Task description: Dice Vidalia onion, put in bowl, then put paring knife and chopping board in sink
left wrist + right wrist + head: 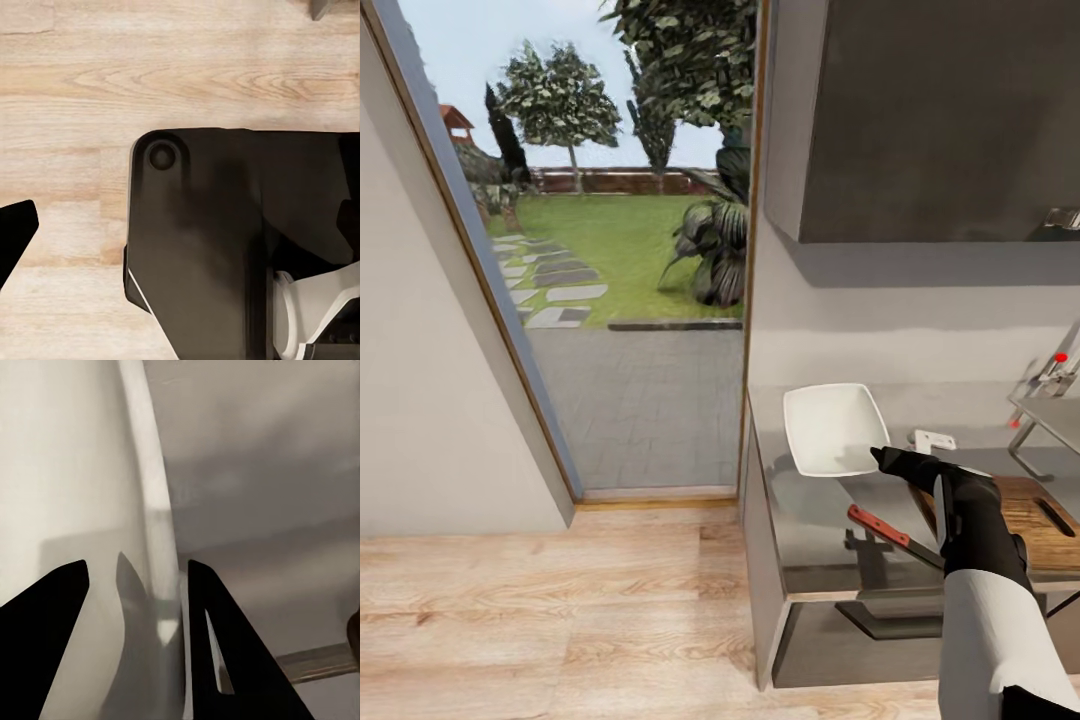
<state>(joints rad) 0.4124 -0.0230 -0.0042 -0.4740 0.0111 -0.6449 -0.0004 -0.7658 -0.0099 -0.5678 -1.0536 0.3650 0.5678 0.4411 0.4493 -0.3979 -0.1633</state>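
The white bowl [828,428] sits on the grey countertop [810,540]. My right gripper [880,456] is at its near right corner. In the right wrist view the gripper [135,577] is open, its two black fingers on either side of the bowl's rim [150,510]. The paring knife [880,526] with its red handle lies just in front of the bowl, its blade partly behind my arm. The brown chopping board [1050,525] is to the right of it. A raised grey rack and the tap with a red knob [1060,358] show at the far right. The onion is out of view. One black fingertip [19,236] of my left gripper, far off to the side, hangs over the floor.
An open doorway [630,300] to a garden lies left of the counter, with light wooden floor [560,620] in front. A grey wall cabinet [930,120] hangs over the counter. A small white object [935,440] lies behind my right gripper. My black base [202,240] is under the left wrist.
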